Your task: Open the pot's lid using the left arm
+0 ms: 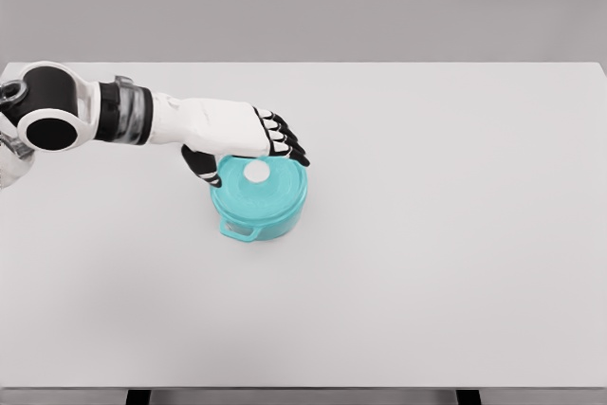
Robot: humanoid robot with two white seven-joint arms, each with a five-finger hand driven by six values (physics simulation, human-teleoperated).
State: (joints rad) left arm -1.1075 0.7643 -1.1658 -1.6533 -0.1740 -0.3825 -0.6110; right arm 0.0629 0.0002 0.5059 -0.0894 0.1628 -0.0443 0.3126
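Note:
A teal pot (266, 216) stands on the white table (427, 234), left of the middle, with a small handle at its front. Its teal lid (258, 187) lies on top and carries a white round knob (257, 172). My left hand (254, 151) reaches in from the left and hovers over the back of the lid. Its dark fingers (286, 142) are stretched out above the far rim, and the thumb (204, 167) hangs down at the pot's left side. The knob lies bare between them, and the hand holds nothing. The right arm does not show.

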